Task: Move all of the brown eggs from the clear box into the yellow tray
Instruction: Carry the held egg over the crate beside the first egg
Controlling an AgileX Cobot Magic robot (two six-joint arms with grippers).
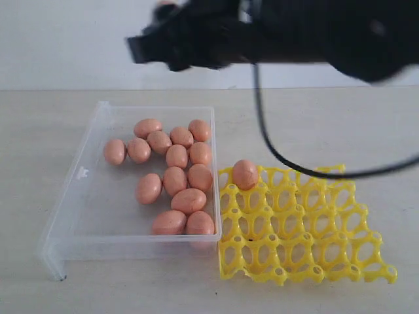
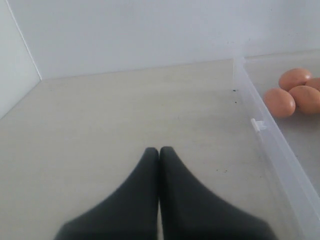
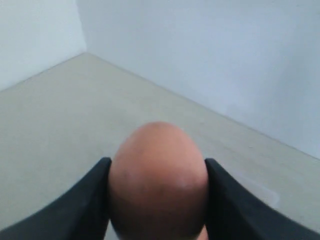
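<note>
smooth pinkish-brown egg (image 3: 157, 192) pinched in right gripper (image 3: 157, 162); arm (image 1: 294, 29) up high over table (image 3: 50, 125). left gripper (image 2: 159, 150) closed, empty.

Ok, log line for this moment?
right gripper: shut on egg | left gripper: shut, empty, outside box | tray: one egg | box: many eggs

A pale wood-grain table (image 1: 327, 118) meets a plain white wall (image 1: 65, 39).

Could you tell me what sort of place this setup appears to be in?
Probably a robot test bench: a bare pale tabletop against a plain white wall, holding only a clear box of brown eggs and a yellow tray.
</note>
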